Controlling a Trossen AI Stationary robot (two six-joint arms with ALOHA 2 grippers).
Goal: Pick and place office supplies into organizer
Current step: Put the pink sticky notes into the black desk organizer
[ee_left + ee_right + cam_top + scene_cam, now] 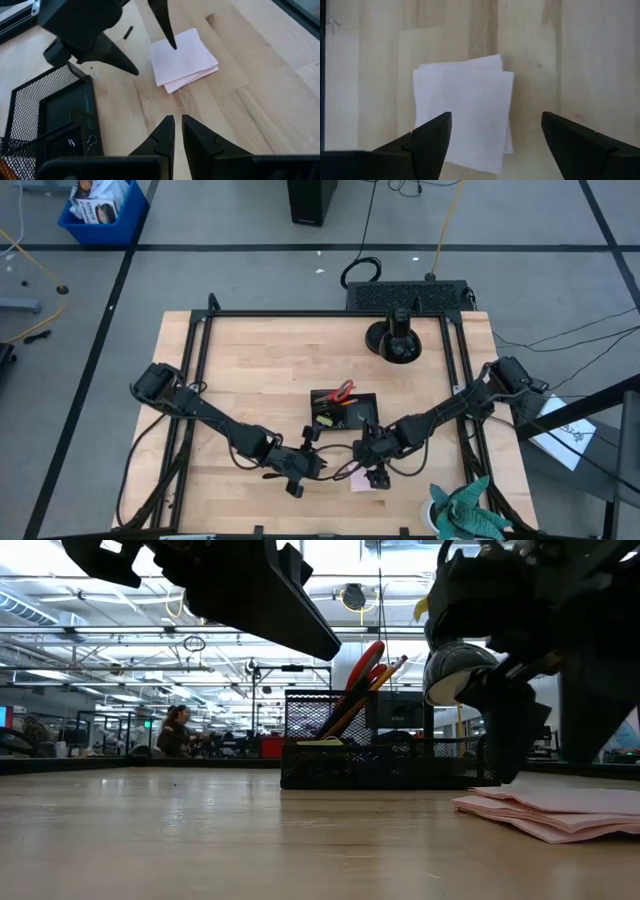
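The pink sticky-note pad lies flat on the wooden table, near its front edge. My right gripper hovers open over the pad, pointing down, one finger over the pad and the other past its edge. My left gripper hangs to the left of the pad with its fingers almost together and nothing between them. The black mesh organizer stands just behind them. Red-handled scissors and an orange pencil stick up out of it.
A round black stand base sits at the far right. A teal-green cloth lies at the near right corner. A small black piece lies on the table beyond the pad. Black frame rails border the table. A person stands far back.
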